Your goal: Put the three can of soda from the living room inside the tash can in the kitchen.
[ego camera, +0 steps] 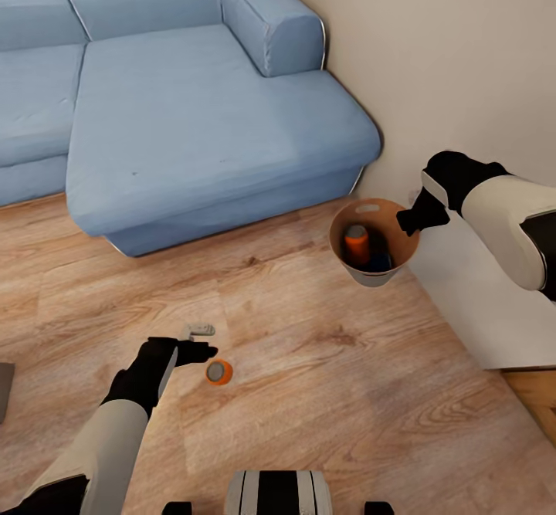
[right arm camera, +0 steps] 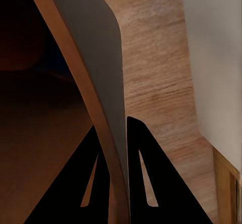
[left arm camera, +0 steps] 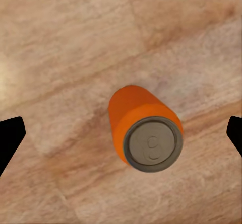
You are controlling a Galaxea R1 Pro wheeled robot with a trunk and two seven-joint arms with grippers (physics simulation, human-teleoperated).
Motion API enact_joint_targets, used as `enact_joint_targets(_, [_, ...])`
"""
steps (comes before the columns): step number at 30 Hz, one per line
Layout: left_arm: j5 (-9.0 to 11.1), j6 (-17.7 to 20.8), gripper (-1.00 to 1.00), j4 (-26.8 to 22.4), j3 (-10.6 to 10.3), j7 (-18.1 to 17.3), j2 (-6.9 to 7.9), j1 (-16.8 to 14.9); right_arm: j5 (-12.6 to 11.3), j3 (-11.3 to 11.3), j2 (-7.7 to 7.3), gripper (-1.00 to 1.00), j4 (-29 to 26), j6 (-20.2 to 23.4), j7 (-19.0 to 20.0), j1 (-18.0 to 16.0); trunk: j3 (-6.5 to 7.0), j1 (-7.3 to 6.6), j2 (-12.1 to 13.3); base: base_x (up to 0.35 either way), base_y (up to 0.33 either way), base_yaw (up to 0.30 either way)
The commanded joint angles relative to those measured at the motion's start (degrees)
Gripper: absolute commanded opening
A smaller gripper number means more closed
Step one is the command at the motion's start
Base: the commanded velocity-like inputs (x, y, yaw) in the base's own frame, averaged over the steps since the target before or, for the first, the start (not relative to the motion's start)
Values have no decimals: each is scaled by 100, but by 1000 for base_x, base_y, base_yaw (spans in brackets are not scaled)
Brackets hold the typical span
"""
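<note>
**Bucket held at the rim, one orange can on the floor**

The trash can (ego camera: 374, 243) is seen at centre right of the head view, lifted above the wood floor (ego camera: 309, 376) beside the blue sofa (ego camera: 193, 113). Its wall is pinched between the pressed-together fingers of the right gripper (right arm camera: 117, 153). Inside it, an orange can (ego camera: 356, 243) is visible; a dark blue can (ego camera: 379, 260) is largely hidden in shadow. At lower left, the left gripper (ego camera: 202, 351) is held spread over a second orange can (left arm camera: 143, 131), which stands upright on the floor, untouched. A small grey object (ego camera: 199, 330) just above the gripper cannot be identified.
</note>
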Motion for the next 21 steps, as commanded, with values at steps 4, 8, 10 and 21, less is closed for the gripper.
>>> enact_joint_targets(4, [3,-6,100,12,4,0,-29,0,-70,-37,4,-100,0,6,26,-26,-107,87,-162,0,0,0])
enact_joint_targets(8, [3,-22,100,30,5,-1,-48,0,-70,-7,12,-100,3,6,26,-208,-215,175,-323,0,0,0])
enact_joint_targets(10, [0,-27,100,48,3,0,-102,0,-70,103,25,-100,6,6,26,-281,-269,219,-403,0,0,0])
enact_joint_targets(21, [-13,-37,100,66,-3,-5,-220,0,-70,214,104,-100,9,6,26,-331,-475,350,-644,0,0,0])
